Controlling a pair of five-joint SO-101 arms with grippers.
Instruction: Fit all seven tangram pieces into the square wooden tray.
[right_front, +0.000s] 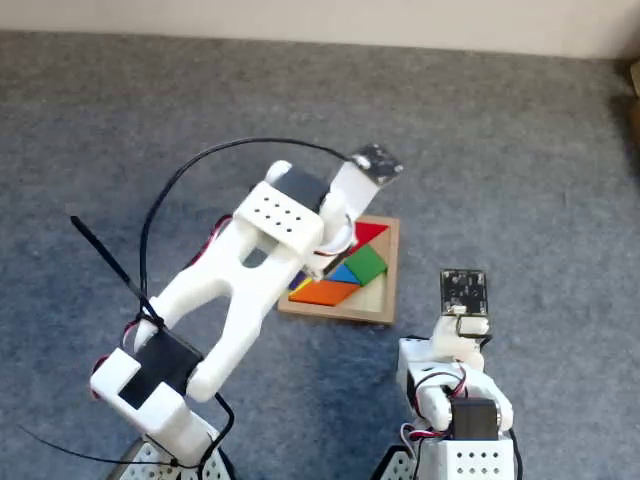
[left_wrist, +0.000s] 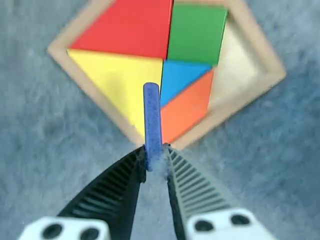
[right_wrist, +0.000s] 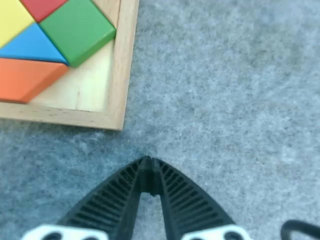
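Note:
The square wooden tray (left_wrist: 272, 75) lies on grey carpet and holds a red triangle (left_wrist: 130, 27), a green square (left_wrist: 197, 32), a yellow triangle (left_wrist: 120, 82), a light blue triangle (left_wrist: 180, 80) and an orange piece (left_wrist: 187, 107). Bare wood (left_wrist: 240, 65) shows beside the green and orange pieces. My left gripper (left_wrist: 153, 150) is shut on a dark blue piece (left_wrist: 151, 115), held edge-on above the tray's near rim. My right gripper (right_wrist: 148, 161) is shut with nothing in it, low over the carpet just outside a tray corner (right_wrist: 117, 117).
Grey carpet (right_front: 500, 150) surrounds the tray (right_front: 388, 300) on all sides. The left arm (right_front: 240, 290) reaches over the tray's left part. The right arm (right_front: 455, 400) stands to the tray's lower right. A black cable (right_front: 200, 165) arcs over the left arm.

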